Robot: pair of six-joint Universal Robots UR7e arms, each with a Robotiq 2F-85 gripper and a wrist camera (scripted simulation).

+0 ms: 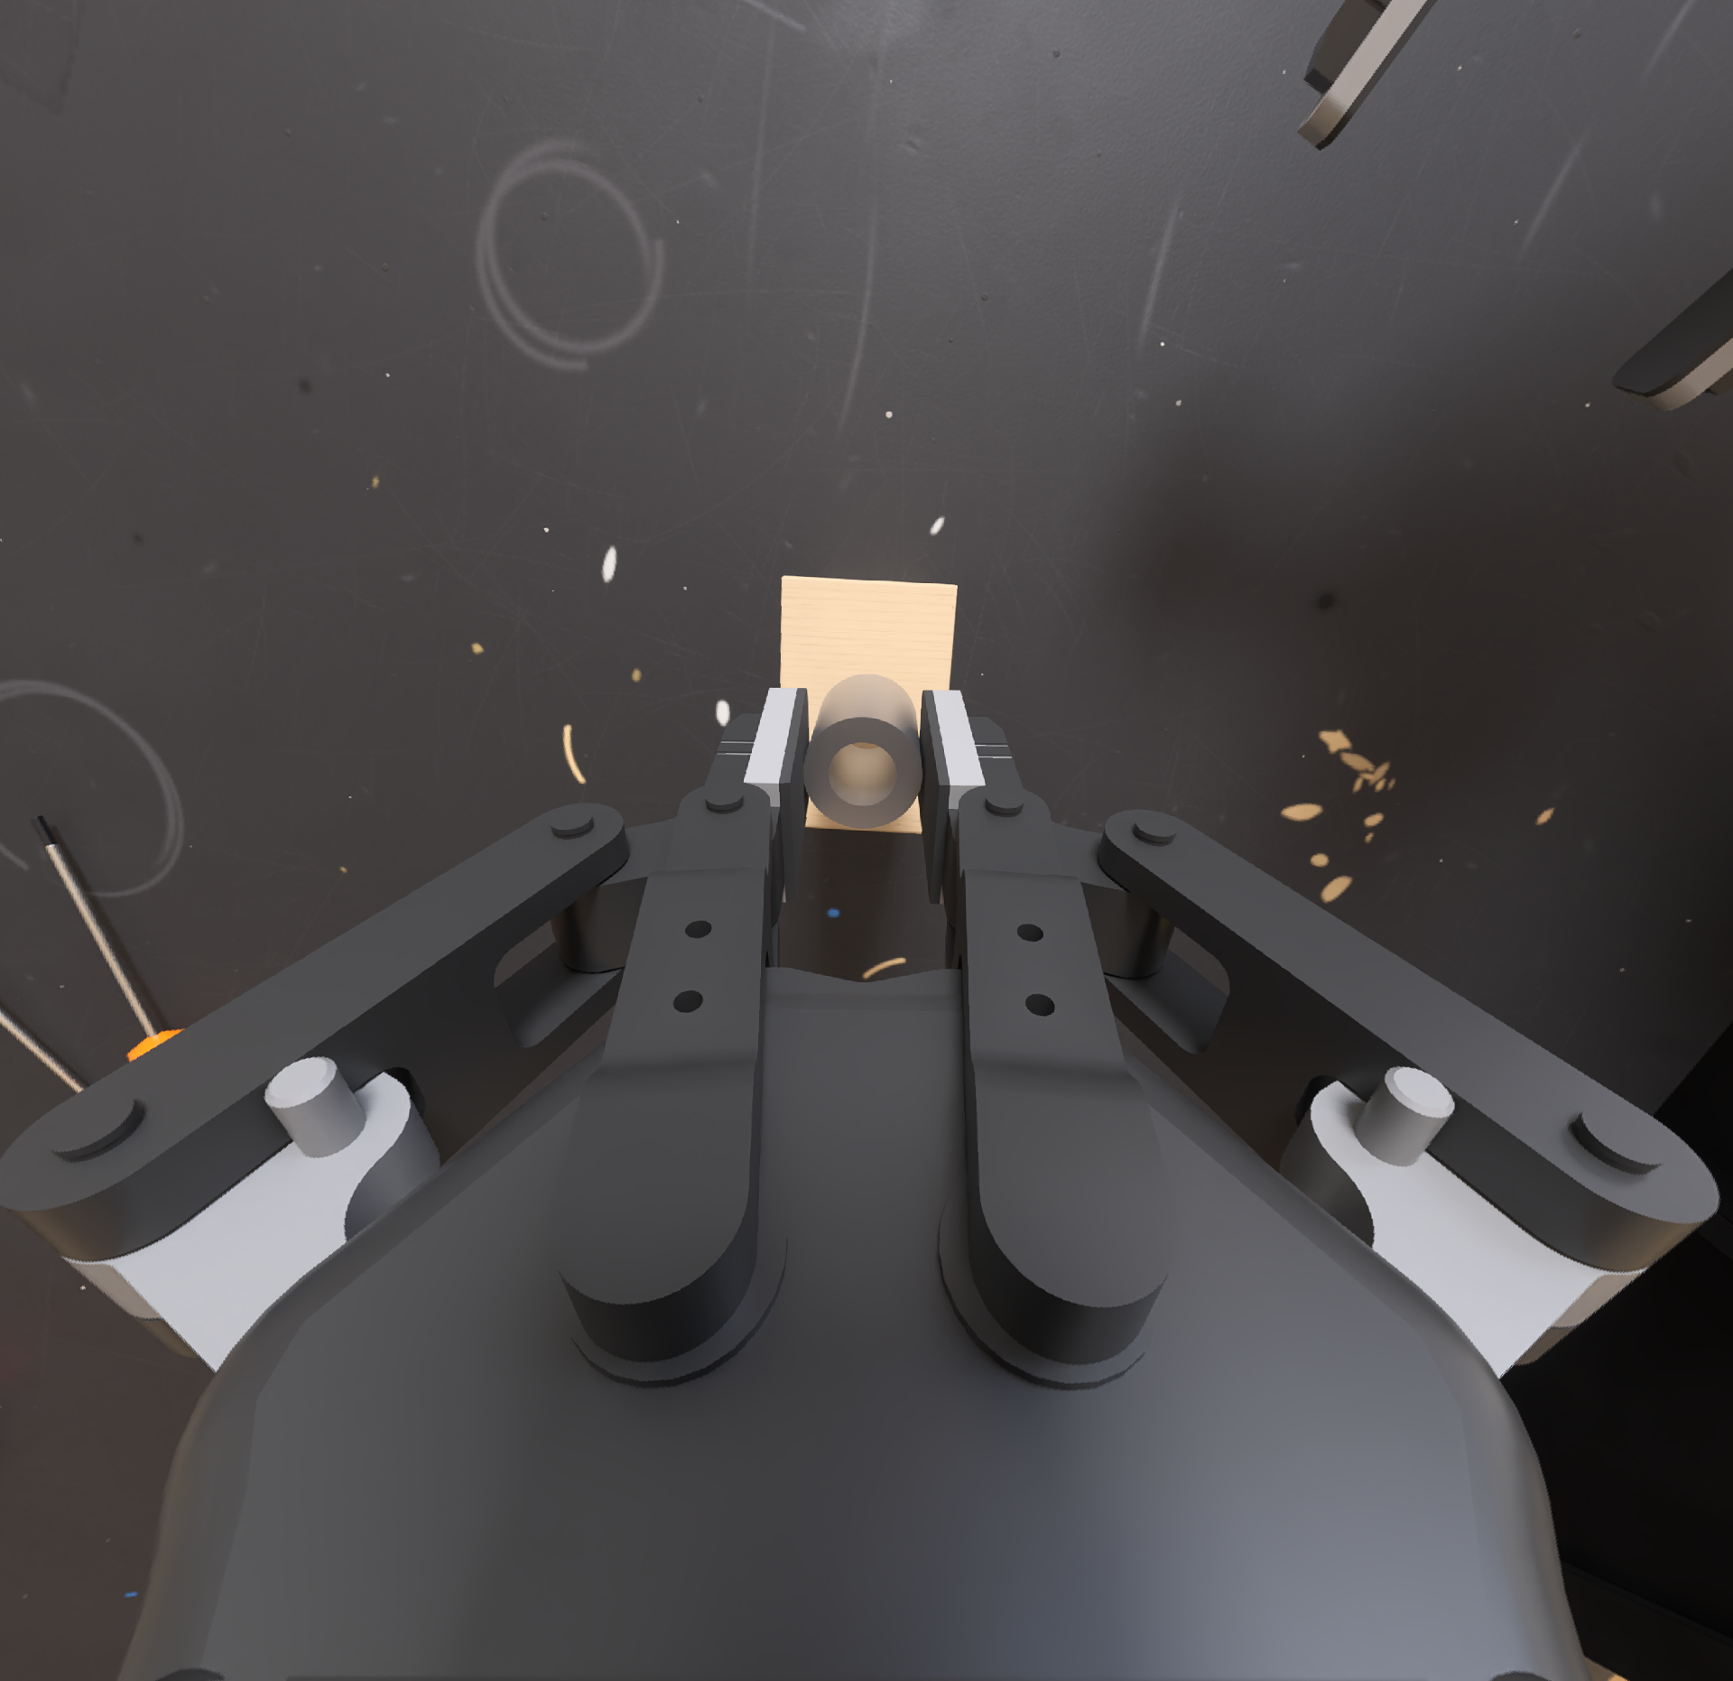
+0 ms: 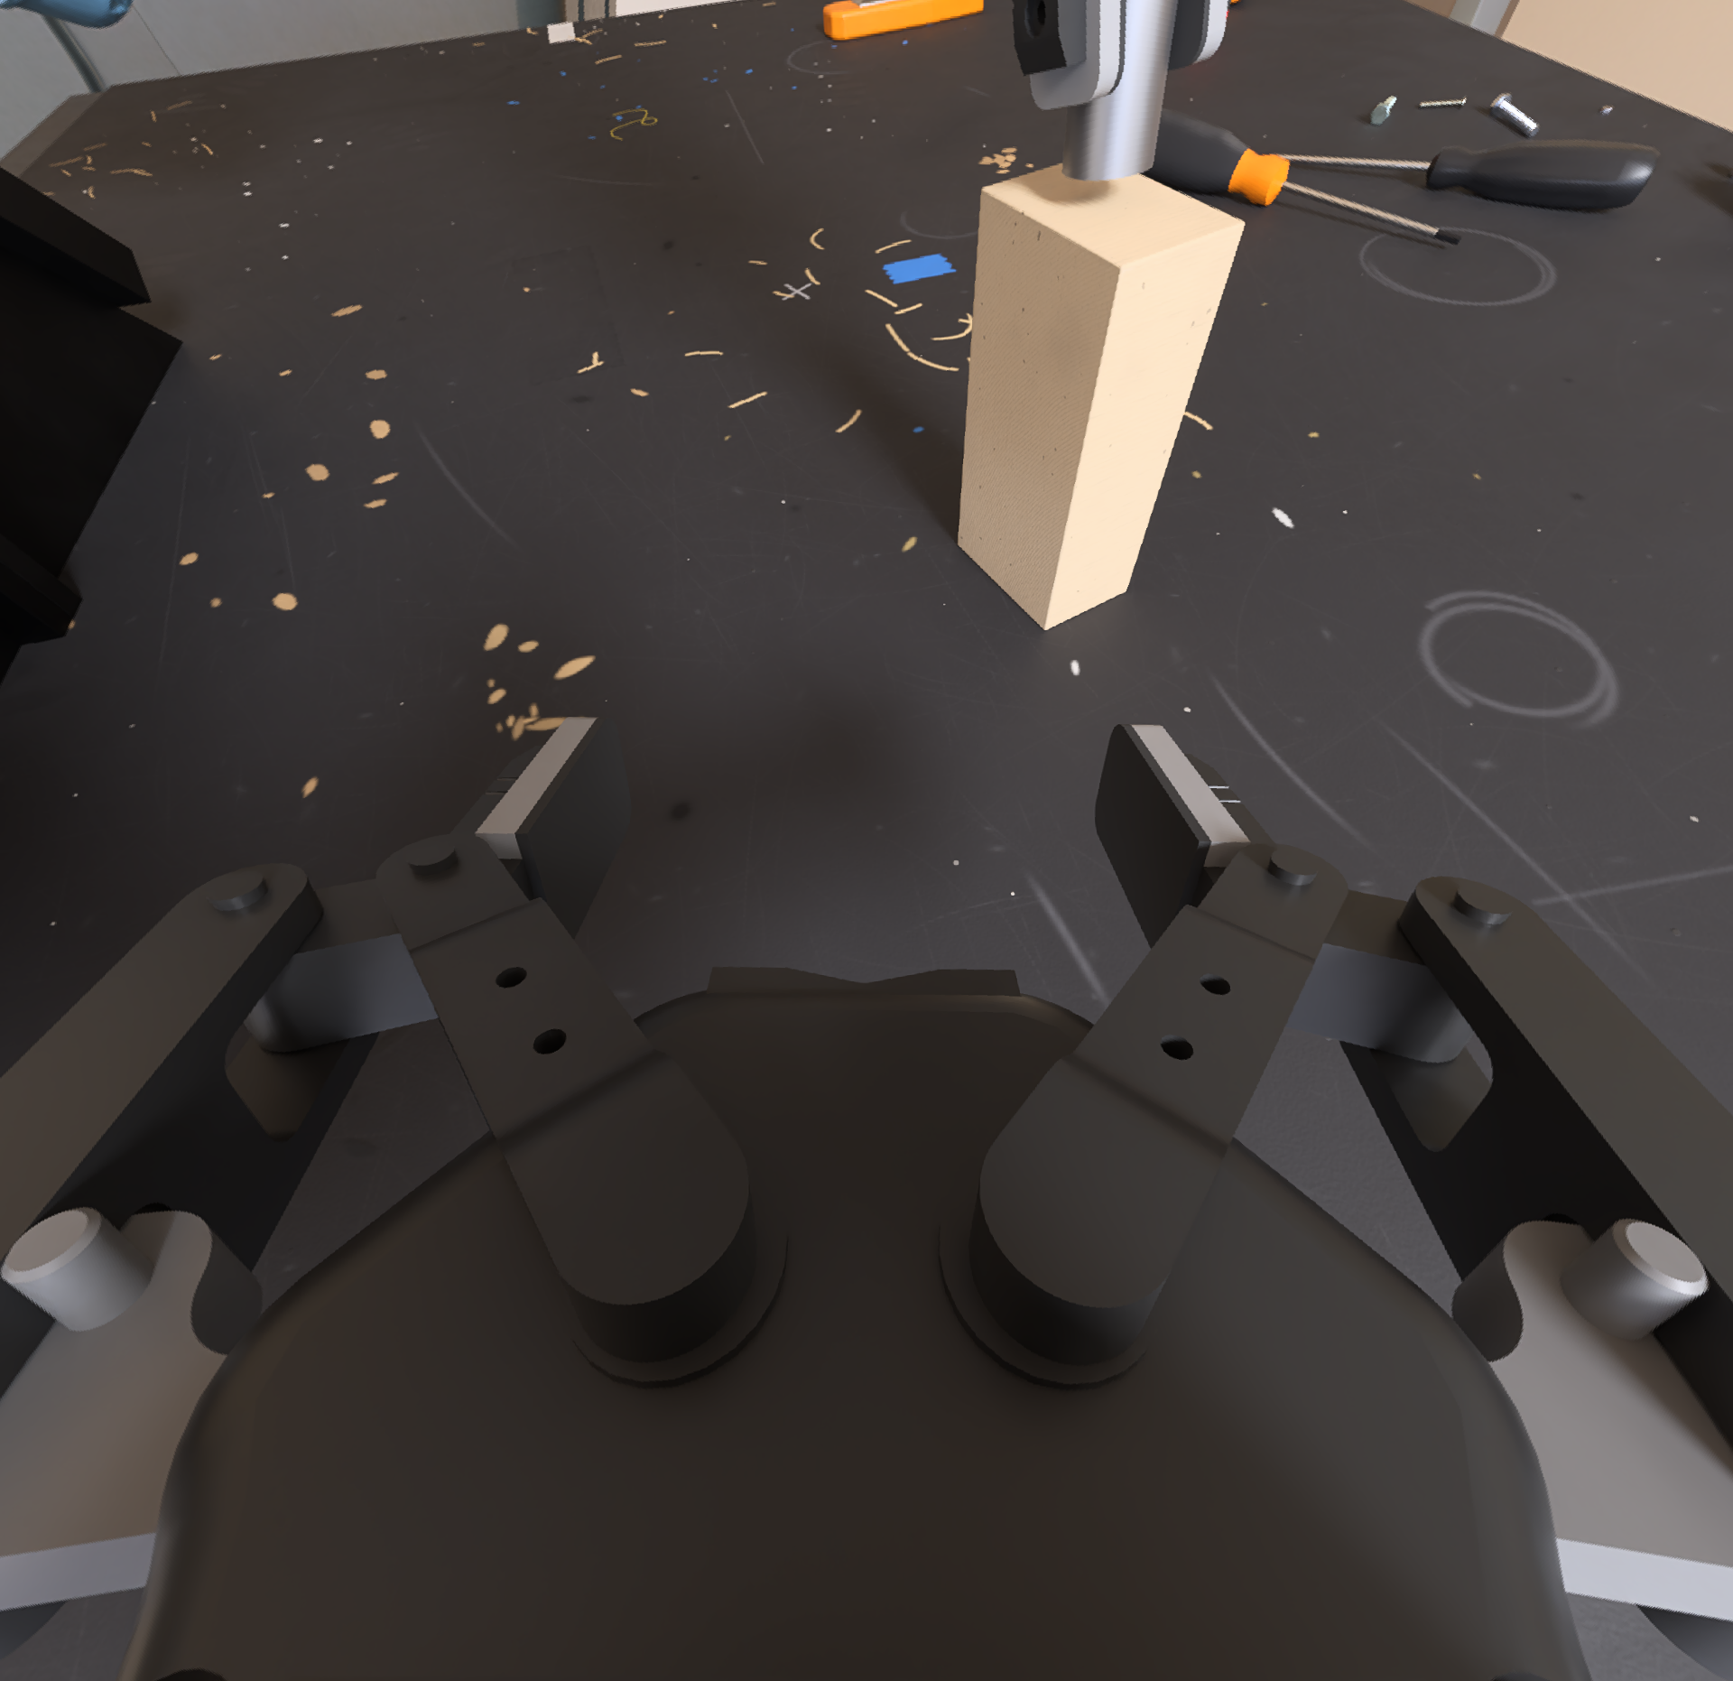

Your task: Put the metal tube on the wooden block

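Dark table [image 2: 656, 557], metal tube [image 1: 863, 759] between left claw [image 1: 865, 745] pads

We see a smooth, dull grey metal tube [image 2: 1121, 88], a pale matt wooden block [image 2: 1078, 388] with fine grain, and a scratched, matt black counter [image 2: 656, 529].

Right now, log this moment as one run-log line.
left gripper: shut on metal tube | tube: upright, lower end at wooden block top | right gripper: open, empty, apart from block
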